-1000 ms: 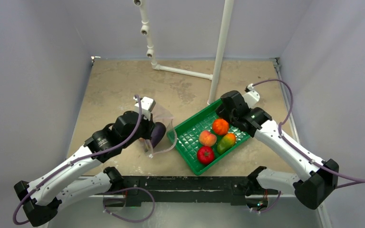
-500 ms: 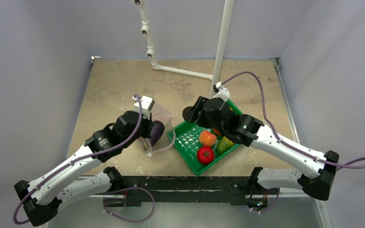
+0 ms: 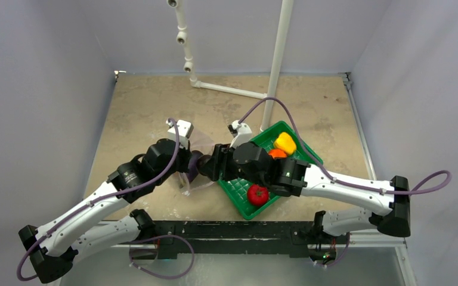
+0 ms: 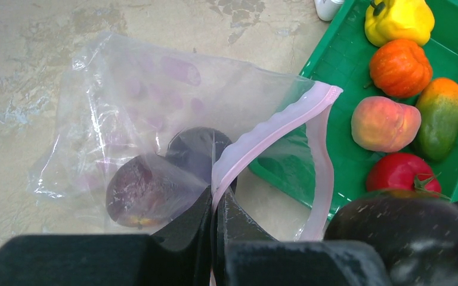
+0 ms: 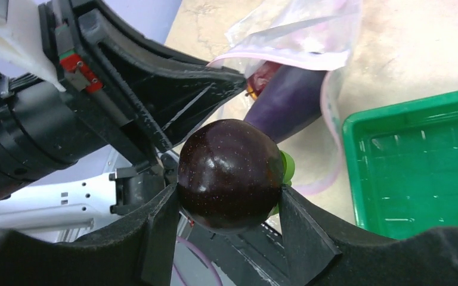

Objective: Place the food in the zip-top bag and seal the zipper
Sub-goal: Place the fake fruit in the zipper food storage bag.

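Note:
The zip-top bag (image 4: 125, 101) lies on the table left of the green tray (image 4: 325, 44), with its mouth towards the tray. My left gripper (image 4: 217, 202) is shut on the pink zipper (image 4: 274, 128) and holds the mouth open. A purple eggplant (image 4: 198, 149) and a reddish-purple fruit (image 4: 143, 190) lie inside the bag. My right gripper (image 5: 229, 196) is shut on a round dark purple fruit (image 5: 229, 173) with a green leaf, just in front of the bag mouth (image 5: 310, 44). The yellow pepper (image 4: 398, 19), orange fruit (image 4: 399, 67), peach (image 4: 385, 123), mango (image 4: 441, 116) and tomato (image 4: 402, 173) lie in the tray.
The two grippers (image 3: 195, 162) sit close together at the bag mouth. A white pole (image 3: 277, 65) stands behind the tray (image 3: 304, 142), with a white pipe (image 3: 226, 89) on the table at the back. The right arm (image 3: 334, 185) reaches over the tray's near part.
My right arm has swung left from the tray's far side to the bag mouth with the dark fruit in its grip. The pepper and orange fruit are now uncovered. The left arm has not moved.

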Tool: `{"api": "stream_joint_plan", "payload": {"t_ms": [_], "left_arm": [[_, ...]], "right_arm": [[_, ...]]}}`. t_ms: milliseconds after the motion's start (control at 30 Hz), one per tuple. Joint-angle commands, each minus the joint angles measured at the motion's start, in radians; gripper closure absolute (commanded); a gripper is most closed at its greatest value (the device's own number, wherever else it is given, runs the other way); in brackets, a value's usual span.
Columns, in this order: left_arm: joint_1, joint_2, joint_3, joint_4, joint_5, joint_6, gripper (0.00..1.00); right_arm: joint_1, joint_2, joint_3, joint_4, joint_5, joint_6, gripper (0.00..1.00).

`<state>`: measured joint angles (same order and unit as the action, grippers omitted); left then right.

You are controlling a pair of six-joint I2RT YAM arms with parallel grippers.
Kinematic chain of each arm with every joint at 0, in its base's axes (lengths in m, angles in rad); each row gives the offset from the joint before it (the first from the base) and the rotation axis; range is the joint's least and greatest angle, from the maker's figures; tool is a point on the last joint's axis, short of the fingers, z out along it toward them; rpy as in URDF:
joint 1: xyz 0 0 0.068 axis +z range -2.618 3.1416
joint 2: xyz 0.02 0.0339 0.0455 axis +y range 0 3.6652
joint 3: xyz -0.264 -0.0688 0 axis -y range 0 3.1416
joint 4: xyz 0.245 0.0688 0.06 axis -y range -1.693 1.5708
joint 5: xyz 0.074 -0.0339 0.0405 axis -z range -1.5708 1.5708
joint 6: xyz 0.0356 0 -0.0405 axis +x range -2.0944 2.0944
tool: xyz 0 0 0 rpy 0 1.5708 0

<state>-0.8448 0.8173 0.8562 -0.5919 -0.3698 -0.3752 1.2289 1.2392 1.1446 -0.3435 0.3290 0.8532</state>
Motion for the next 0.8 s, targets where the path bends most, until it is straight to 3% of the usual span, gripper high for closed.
{"api": "stream_joint_plan", "payload": {"t_ms": [0,433,500,600,767], "left_arm": [[0.000,-0.008,0.012,0.036,-0.012,-0.009,1.00],[0.001,-0.022,0.011,0.042,0.003,-0.007,1.00],[0.001,-0.023,0.010,0.042,0.003,-0.007,1.00],[0.001,-0.021,0.011,0.042,0.005,-0.007,1.00],[0.001,-0.020,0.011,0.042,0.005,-0.005,1.00]], "right_arm": [[0.018,0.034,0.012,0.115,-0.014,-0.033,1.00],[0.018,0.260,0.079,0.081,0.082,0.045,1.00],[0.018,0.286,0.095,0.075,0.086,0.052,0.86],[0.018,0.309,0.112,0.070,0.085,0.052,0.55],[0.018,0.299,0.132,0.051,0.099,0.063,0.29]]}}
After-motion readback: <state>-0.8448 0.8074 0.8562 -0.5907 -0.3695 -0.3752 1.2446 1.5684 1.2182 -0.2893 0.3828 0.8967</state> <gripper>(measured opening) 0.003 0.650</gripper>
